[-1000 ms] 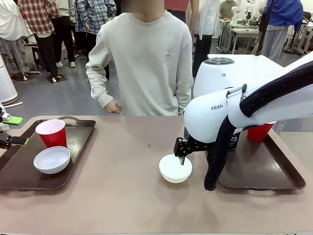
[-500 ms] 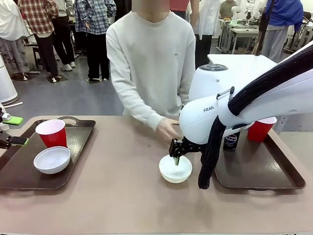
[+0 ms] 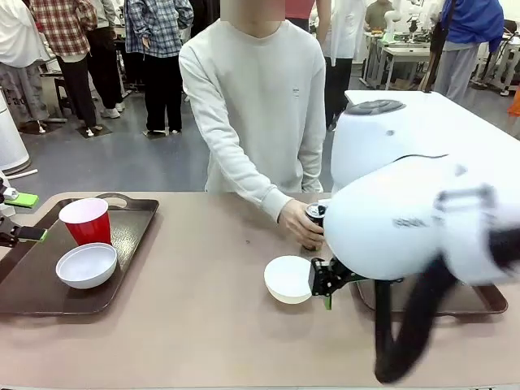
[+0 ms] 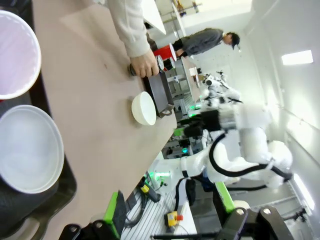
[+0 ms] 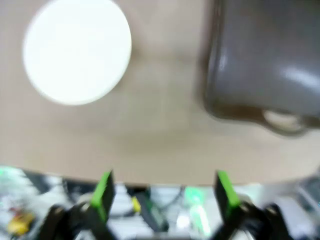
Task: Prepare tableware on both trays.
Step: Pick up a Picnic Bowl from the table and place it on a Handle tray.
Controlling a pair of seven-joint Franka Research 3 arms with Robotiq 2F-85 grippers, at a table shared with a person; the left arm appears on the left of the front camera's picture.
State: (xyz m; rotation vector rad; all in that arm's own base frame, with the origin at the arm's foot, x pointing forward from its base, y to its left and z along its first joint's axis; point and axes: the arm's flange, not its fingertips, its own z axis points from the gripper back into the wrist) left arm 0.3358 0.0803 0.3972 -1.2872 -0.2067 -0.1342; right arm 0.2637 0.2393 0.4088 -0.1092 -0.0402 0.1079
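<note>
Bowl prob. light, stiff, slick: pinch at rim. Right gripper open, empty; left gripper open too.

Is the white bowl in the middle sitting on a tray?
No, the middle bowl sits on the bare table, just beside the right tray.

Bright even indoor light; right wrist view motion-blurred, front arm smeared
</note>
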